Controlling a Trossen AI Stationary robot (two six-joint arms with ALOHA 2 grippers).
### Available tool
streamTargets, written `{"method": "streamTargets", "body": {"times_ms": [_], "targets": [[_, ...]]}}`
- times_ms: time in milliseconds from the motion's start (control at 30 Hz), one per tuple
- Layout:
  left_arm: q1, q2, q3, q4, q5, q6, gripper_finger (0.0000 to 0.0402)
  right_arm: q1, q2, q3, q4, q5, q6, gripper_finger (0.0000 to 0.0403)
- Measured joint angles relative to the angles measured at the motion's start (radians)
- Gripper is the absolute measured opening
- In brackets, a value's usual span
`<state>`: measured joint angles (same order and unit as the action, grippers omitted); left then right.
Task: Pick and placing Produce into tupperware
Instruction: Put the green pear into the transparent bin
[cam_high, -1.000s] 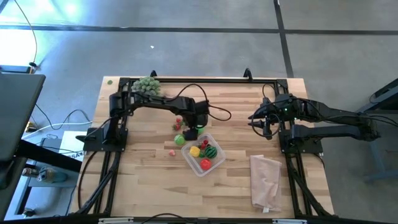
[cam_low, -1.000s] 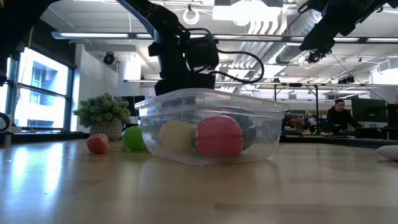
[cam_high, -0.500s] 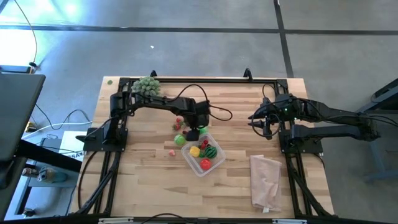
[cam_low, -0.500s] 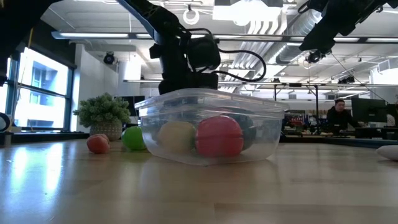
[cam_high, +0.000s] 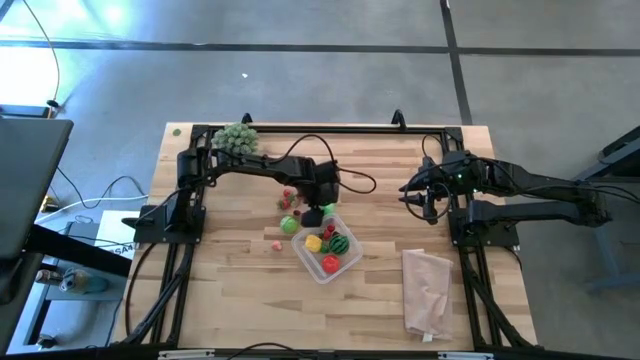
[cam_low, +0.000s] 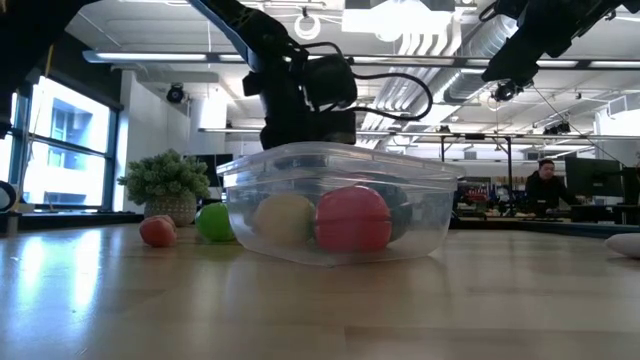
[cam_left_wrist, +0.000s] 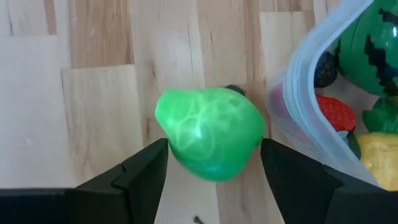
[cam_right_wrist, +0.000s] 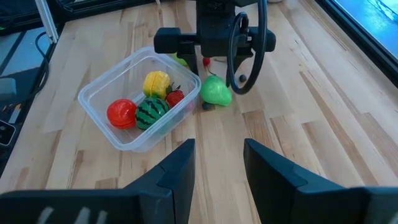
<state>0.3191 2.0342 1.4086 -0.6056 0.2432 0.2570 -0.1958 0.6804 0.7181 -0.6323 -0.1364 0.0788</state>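
The clear tupperware (cam_high: 306, 263) sits mid-table and holds a yellow piece (cam_right_wrist: 156, 83), a striped watermelon ball (cam_right_wrist: 152, 111), a strawberry and a red ball (cam_right_wrist: 120, 113). My left gripper (cam_high: 318, 211) hangs just beyond its far rim (cam_left_wrist: 300, 127), part open over a green, pear-shaped toy vegetable (cam_left_wrist: 209, 134). A green ball (cam_high: 289, 224), a red piece (cam_high: 288, 197) and a small pink piece (cam_high: 277, 245) lie loose on the table, left of the tupperware. My right gripper (cam_high: 415, 195) waits raised at the right, open, holding nothing. My left gripper straddles the green toy vegetable across its widest part (cam_left_wrist: 171, 140), one fingertip on each side. The fingers (cam_right_wrist: 214, 70) come steeply from above. The vegetable sits below the fingertips beside the tupperware's far wall; whether its underside rests on the table, I cannot tell.
A grey-green bushy ball (cam_high: 237, 137) stands at the far left corner. A pale pink folded cloth lies near the right front. Black frame rails (cam_high: 300, 128) run along the table's edges. A person (cam_low: 545, 185) sits in the room beyond.
My left gripper has tipped a little at the wrist while moving a little to the right, still part open over the green vegetable beside the tupperware. The right arm and the loose produce have kept still.
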Motion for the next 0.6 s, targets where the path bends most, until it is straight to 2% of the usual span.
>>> {"method": "streamTargets", "body": {"times_ms": [600], "targets": [[-0.012,0.010,0.000,0.080,-0.027,-0.128,0.0246,0.000,0.000,0.000,0.000,-0.001,0.000,0.0129]]}}
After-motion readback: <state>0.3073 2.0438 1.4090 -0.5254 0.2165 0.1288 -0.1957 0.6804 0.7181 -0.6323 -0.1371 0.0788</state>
